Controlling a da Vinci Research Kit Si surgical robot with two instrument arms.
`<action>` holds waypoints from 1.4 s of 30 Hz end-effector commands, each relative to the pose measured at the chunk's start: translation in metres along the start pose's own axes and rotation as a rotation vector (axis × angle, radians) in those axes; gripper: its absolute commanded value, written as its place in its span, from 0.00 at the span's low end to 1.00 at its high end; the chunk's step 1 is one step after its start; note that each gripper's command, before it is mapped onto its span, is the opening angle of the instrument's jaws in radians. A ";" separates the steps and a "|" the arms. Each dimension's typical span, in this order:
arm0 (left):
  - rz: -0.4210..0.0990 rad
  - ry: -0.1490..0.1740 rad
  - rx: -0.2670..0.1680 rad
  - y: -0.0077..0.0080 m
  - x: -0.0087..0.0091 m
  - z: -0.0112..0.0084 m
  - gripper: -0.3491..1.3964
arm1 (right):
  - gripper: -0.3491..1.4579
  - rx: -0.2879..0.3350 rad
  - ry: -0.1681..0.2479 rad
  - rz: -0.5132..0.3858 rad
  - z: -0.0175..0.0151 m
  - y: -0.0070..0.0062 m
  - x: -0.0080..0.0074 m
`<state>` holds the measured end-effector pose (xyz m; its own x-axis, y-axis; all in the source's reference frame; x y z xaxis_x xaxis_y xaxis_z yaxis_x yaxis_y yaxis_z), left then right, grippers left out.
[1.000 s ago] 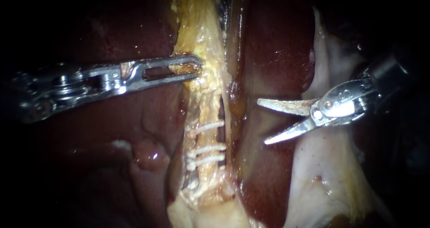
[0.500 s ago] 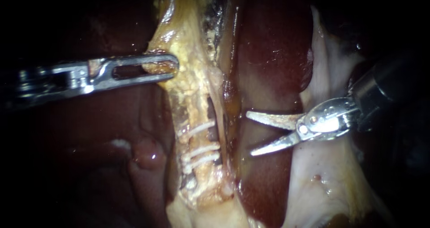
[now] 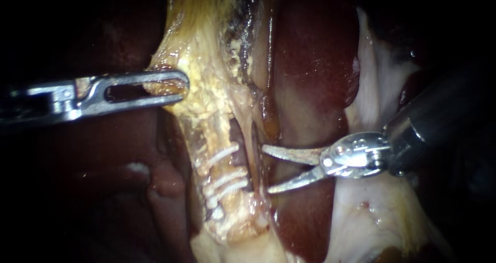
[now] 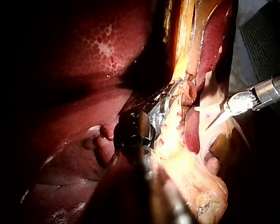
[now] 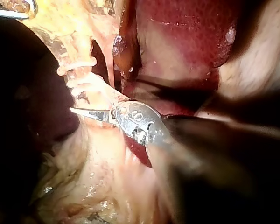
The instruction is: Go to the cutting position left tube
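Note:
A yellow-white tube (image 3: 219, 139) runs down the middle of the endoscope view and carries three white clips (image 3: 223, 180). It lies left of a thin pale strand (image 3: 254, 131). My left instrument (image 3: 183, 86) is shut on the yellow tissue (image 3: 204, 95) above the clips and holds it taut to the left. My right instrument (image 3: 266, 169) has two curved blades standing open, their tips just right of the clips and apart from the tube. The right wrist view shows a blade (image 5: 75, 111) beside the clipped tube (image 5: 84, 86). In the left wrist view my left instrument (image 4: 175, 91) grips the tissue.
Dark red liver (image 3: 310, 61) lies behind and on both sides of the tube. Pale fatty tissue (image 3: 372, 206) sits under my right instrument's shaft. A small rounded liver bump (image 3: 165, 183) lies left of the clips.
My right instrument has moved left and down, bringing its open blades close to the clipped tube. My left instrument has drawn the yellow tissue further left, stretching it.

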<state>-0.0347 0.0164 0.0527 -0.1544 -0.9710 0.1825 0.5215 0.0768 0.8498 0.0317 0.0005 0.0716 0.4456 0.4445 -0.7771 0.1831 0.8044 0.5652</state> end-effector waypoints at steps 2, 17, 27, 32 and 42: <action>0.000 0.000 0.000 0.0000 0.0000 0.0000 0.00 | 0.94 0.009 -0.019 0.007 0.0004 0.0004 -0.0004; -0.001 0.000 -0.001 -0.0003 0.0001 -0.0002 0.00 | 0.92 0.016 -0.064 0.035 0.0026 0.0028 -0.0026; -0.001 -0.001 -0.002 -0.0005 0.0002 -0.0002 0.00 | 0.89 0.042 -0.091 0.073 0.0033 0.0037 -0.0037; -0.001 -0.001 -0.002 -0.0005 0.0002 -0.0002 0.00 | 0.89 0.063 -0.092 0.073 0.0040 0.0041 -0.0037; -0.001 -0.001 -0.002 -0.0005 0.0002 -0.0002 0.00 | 0.89 0.113 -0.054 0.087 0.0051 0.0048 -0.0031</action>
<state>-0.0348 0.0161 0.0522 -0.1559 -0.9708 0.1822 0.5229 0.0754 0.8491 0.0359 0.0010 0.0782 0.5104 0.4873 -0.7085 0.2467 0.7064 0.6635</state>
